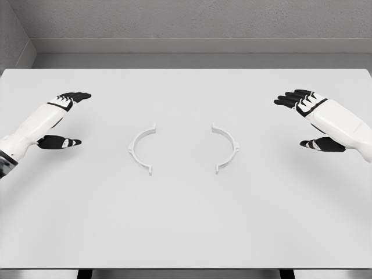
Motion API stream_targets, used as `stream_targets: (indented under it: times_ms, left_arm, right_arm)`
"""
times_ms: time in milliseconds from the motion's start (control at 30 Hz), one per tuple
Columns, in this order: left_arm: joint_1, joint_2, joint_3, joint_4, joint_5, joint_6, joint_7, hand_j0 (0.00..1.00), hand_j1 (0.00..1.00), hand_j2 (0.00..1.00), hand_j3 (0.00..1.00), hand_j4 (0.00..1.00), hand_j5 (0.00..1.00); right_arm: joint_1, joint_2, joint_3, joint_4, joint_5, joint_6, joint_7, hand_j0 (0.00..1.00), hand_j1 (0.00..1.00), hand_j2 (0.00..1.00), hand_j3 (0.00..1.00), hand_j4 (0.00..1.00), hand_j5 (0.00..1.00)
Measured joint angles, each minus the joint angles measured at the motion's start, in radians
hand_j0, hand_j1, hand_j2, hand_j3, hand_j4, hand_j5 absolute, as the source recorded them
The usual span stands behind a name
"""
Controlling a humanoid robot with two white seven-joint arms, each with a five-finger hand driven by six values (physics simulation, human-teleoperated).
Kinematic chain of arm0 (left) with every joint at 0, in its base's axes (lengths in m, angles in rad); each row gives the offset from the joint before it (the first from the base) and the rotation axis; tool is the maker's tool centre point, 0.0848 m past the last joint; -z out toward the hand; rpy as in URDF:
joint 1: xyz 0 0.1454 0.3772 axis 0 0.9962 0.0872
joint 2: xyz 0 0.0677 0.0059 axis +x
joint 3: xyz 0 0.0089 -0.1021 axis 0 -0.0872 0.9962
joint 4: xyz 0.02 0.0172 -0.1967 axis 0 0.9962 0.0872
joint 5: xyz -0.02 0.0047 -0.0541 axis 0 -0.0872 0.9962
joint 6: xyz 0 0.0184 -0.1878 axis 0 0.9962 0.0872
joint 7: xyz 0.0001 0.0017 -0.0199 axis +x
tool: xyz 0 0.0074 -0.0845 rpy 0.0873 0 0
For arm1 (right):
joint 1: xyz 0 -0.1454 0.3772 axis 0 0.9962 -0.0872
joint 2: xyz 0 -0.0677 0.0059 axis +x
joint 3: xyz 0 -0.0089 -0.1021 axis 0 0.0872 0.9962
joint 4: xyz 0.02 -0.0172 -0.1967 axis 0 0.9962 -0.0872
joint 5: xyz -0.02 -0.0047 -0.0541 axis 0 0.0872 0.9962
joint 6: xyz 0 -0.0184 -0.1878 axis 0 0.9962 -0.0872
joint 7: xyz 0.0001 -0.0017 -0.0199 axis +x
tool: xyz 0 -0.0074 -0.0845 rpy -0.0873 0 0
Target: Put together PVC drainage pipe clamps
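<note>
Assembly not yet begun: two white clamp halves (143, 149) (225, 147) lie apart at the table's (186, 226) centre, open sides facing. My left hand (63, 119) and right hand (308, 119) hover outside them, fingers spread, empty. Next, I judge, each must grasp its half.

The white bench (186, 232) is carrying two white half-ring clamp pieces: the left clamp half (141, 148) and the right clamp half (225, 147) are lying flat, apart, with open sides facing.
</note>
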Motion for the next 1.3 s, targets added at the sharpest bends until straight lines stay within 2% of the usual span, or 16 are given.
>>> stream_targets:
  times_ms: [200,233,333,367,433,467,667,767,1033,1300]
  left_arm:
    - [-0.003,-0.024,-0.003,0.006,-0.005,0.000,0.000,1.00,1.00,1.00,1.00,1.00,1.00]
    - [-0.046,-0.039,-0.005,0.020,-0.008,0.000,0.000,1.00,1.00,1.00,1.00,1.00,1.00]
    - [-0.081,-0.081,-0.016,0.063,-0.028,0.000,0.000,1.00,1.00,1.00,1.00,1.00,1.00]
    - [-0.081,-0.091,-0.021,0.073,-0.035,0.000,0.000,1.00,1.00,1.00,1.00,1.00,1.00]
    - [-0.081,-0.104,-0.031,0.087,-0.045,0.000,0.000,1.00,1.00,1.00,1.00,1.00,1.00]
    - [-0.084,-0.112,-0.036,0.091,-0.053,0.000,0.000,1.00,1.00,1.00,1.00,1.00,1.00]
    - [-0.101,-0.150,-0.080,0.111,-0.097,0.000,0.000,1.00,1.00,1.00,1.00,1.00,1.00]
    - [-0.137,-0.167,-0.102,0.135,-0.108,0.000,0.000,1.00,1.00,1.00,1.00,1.00,1.00]
    - [-0.135,-0.185,-0.129,0.158,-0.118,0.000,0.000,1.00,1.00,1.00,1.00,1.00,1.00]
    - [-0.130,-0.187,-0.151,0.156,-0.116,0.000,0.001,1.00,1.00,1.00,1.00,1.00,1.00]
  right_arm:
    - [0.000,0.001,0.001,0.000,0.001,0.000,-0.001,1.00,1.00,1.00,1.00,1.00,1.00]
    - [-0.021,0.008,0.008,0.001,0.005,0.000,-0.001,1.00,1.00,1.00,1.00,1.00,1.00]
    - [-0.123,0.036,0.065,0.017,0.063,0.001,0.000,1.00,1.00,1.00,1.00,1.00,1.00]
    - [-0.166,0.051,0.090,0.032,0.087,0.001,0.002,1.00,1.00,1.00,1.00,1.00,1.00]
    - [-0.179,0.080,0.130,0.067,0.128,0.000,0.018,1.00,1.00,1.00,1.00,1.00,1.00]
    - [-0.212,0.099,0.144,0.091,0.146,0.001,0.027,1.00,1.00,1.00,1.00,1.00,1.00]
    - [-0.225,0.159,0.212,0.186,0.220,0.002,0.052,1.00,1.00,1.00,1.00,1.00,1.00]
    - [-0.241,0.174,0.231,0.200,0.249,0.011,0.053,1.00,1.00,1.00,1.00,1.00,1.00]
    - [-0.247,0.262,0.236,0.240,0.314,0.033,0.048,1.00,1.00,1.00,1.00,1.00,1.00]
    - [-0.258,0.289,0.235,0.288,0.325,0.044,0.046,1.00,1.00,1.00,1.00,1.00,1.00]
